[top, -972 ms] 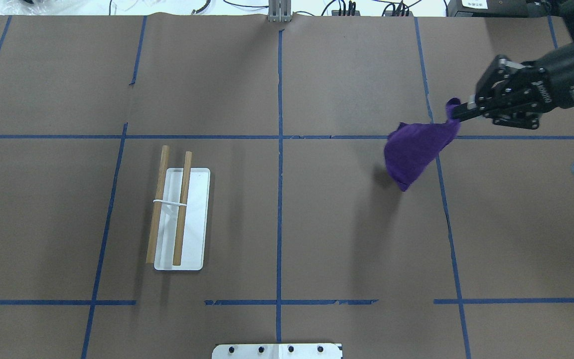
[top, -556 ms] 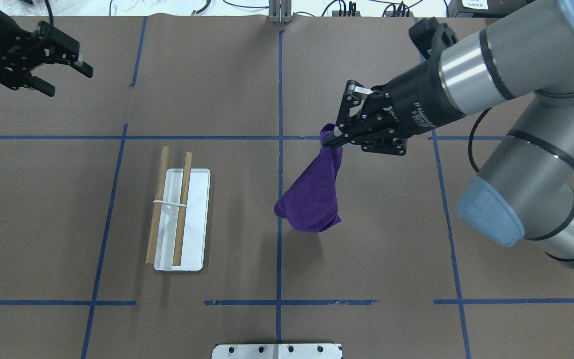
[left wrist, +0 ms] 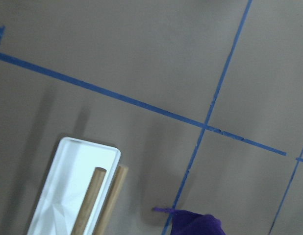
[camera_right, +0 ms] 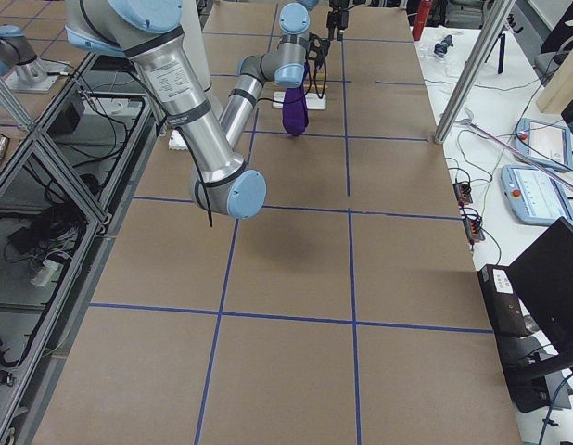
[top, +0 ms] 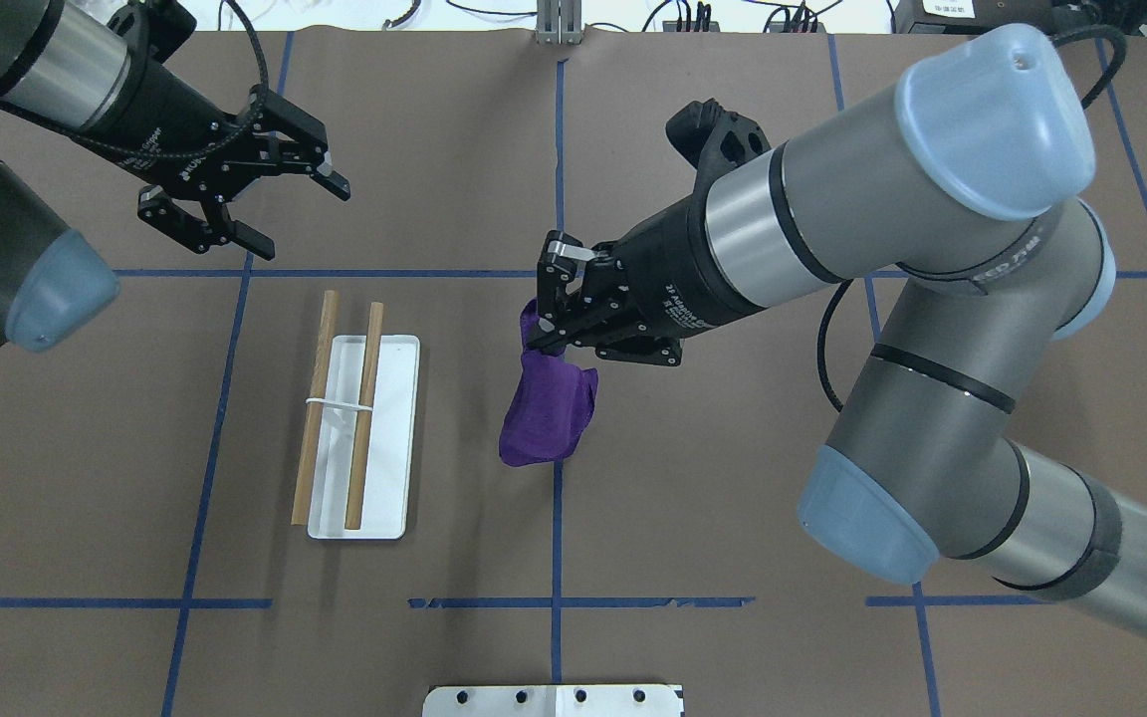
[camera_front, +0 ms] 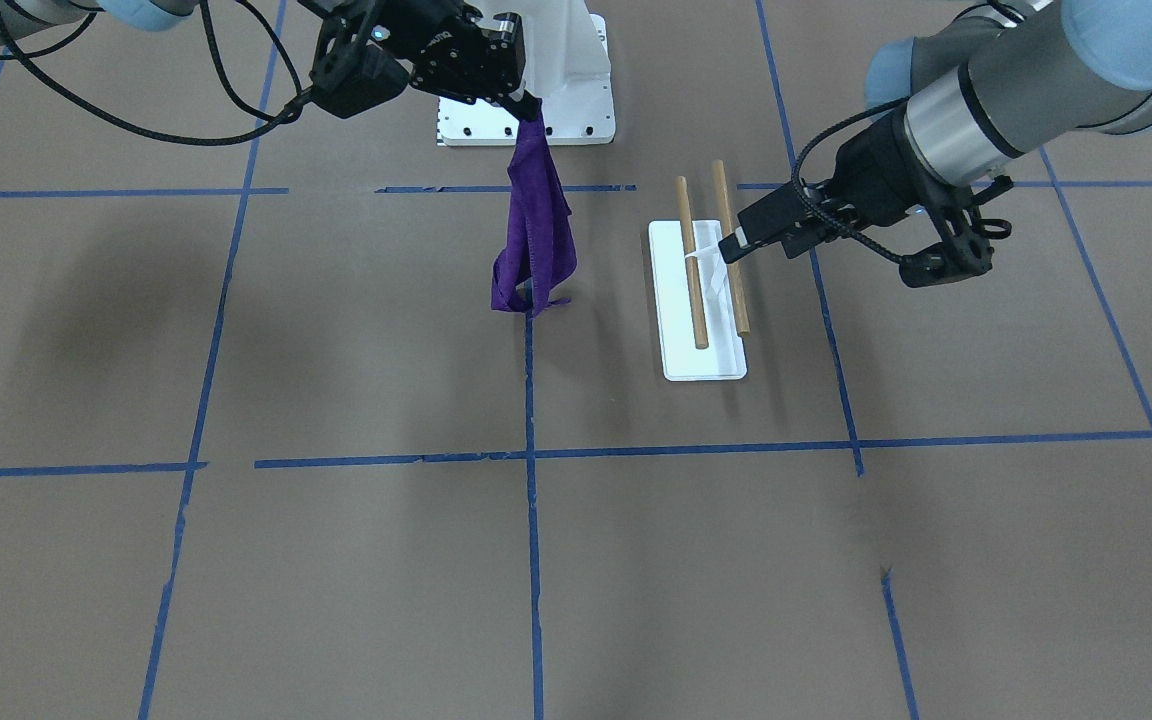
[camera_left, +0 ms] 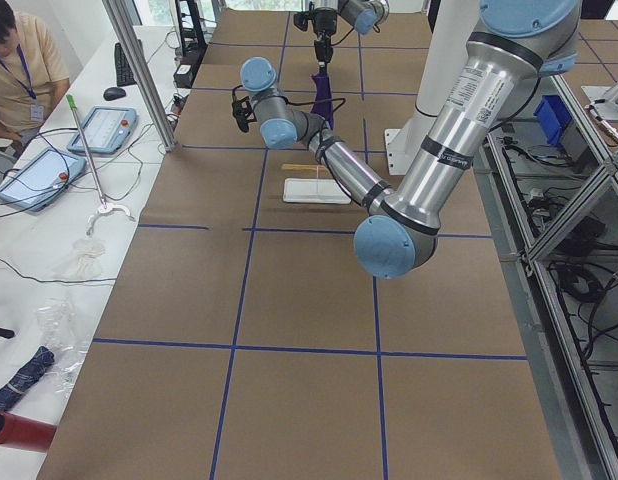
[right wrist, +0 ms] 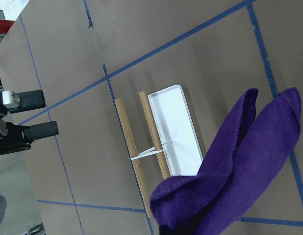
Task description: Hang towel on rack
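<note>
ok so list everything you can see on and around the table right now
towel: 1, purple, hanging from the right gripper over the table's middle
rack: 1, white base plate with two light-brown dowels, on the table, left of the towel in the overhead view
table: 1, brown covering with blue tape lines
pedestal: 1, white with bolt holes, table edge at the robot's base
person: 1, pale yellow shirt, at the side bench in the exterior left view
left gripper: 1, black, open, above the table beyond the rack
right gripper: 1, black, shut on the towel's top
</note>
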